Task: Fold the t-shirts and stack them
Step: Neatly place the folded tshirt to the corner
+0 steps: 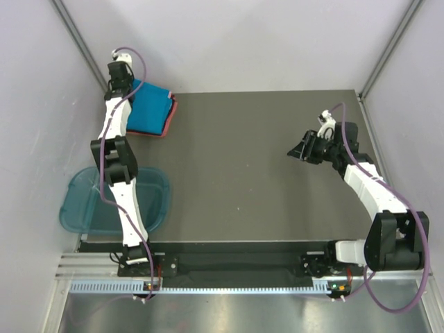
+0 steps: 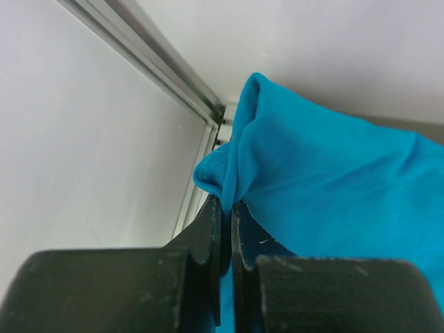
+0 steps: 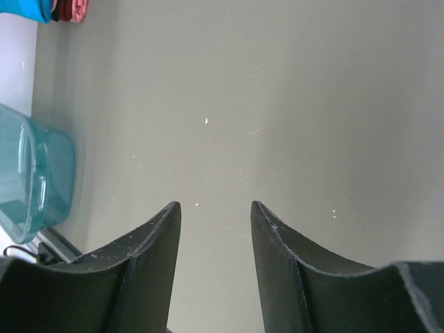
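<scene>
Left hand [image 2: 226, 208]: clamped on a fold of the blue shirt [image 2: 326, 180]
Shirts: blue shirt atop pink shirt [image 1: 169, 122], far-left counter [image 1: 263, 173] corner
Right hand [image 3: 216, 206]: spread apart above the counter

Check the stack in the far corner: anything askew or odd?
The teal shirt lies slightly skewed on the pink shirt, whose edge shows along two sides. One teal corner is bunched up, pinched in the shut left end effector.

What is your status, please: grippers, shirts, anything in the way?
Left gripper shut on teal shirt, far-left corner. Right gripper open, empty, over bare table. Teal atop pink shirt. Tub near left, clear of stack.
</scene>
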You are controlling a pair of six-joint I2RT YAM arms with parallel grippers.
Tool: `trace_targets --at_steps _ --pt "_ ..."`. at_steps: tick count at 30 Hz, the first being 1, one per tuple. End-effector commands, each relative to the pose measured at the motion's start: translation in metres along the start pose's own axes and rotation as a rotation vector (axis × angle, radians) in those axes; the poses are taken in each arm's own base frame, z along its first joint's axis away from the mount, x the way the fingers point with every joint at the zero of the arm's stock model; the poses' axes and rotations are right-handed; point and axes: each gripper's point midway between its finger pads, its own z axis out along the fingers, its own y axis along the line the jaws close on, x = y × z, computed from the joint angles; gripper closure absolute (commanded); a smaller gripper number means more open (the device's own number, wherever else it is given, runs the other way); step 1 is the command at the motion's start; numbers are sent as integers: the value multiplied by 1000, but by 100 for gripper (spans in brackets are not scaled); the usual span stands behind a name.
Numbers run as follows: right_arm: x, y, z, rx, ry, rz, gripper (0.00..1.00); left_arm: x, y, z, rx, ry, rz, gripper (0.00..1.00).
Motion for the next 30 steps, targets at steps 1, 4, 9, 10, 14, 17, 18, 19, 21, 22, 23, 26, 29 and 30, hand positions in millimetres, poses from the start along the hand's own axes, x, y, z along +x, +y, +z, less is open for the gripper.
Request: trace_targets --at_steps 1,4,9,10,14,17,18,19,21,22,23,26,29,30 --pt "-25 9 -4 0 -61 -56 54 -57 19 -3 -50 -183 -103 100" --pt "-24 8 -3 -1 -56 -55 54 -51 24 -1 -78 -165 -106 100" --pt "-27 11 -8 4 -65 -68 54 -39 18 10 -76 -148 -121 100" --pt "-27 11 -9 11 -67 -68 54 -37 15 12 -69 -150 -124 100" --pt "-28 8 -9 27 -72 -68 54 -26 17 24 -105 -144 -130 92" --pt "-29 8 -9 28 -74 -69 53 -27 27 22 -163 -150 -132 71" --pt "-28 7 -8 30 -73 -68 53 -31 34 19 -192 -158 -140 63" --pt "-28 6 -7 31 -75 -69 53 -29 36 18 -203 -155 -134 52" --pt "-27 3 -6 40 -77 -64 53 -47 45 5 -219 -194 -174 46" --pt "-26 2 -6 42 -78 -64 53 -45 42 3 -207 -191 -203 43" --pt "-27 3 -7 44 -81 -64 53 -60 45 -10 -196 -220 -230 42" --pt "-33 5 -13 55 -109 -78 53 -71 35 -28 -112 -235 -353 39" --pt "-36 8 -20 63 -139 -87 52 -68 1 -51 75 -172 -434 34" --pt "-37 11 -23 58 -146 -86 52 -64 -15 -58 131 -148 -445 11"
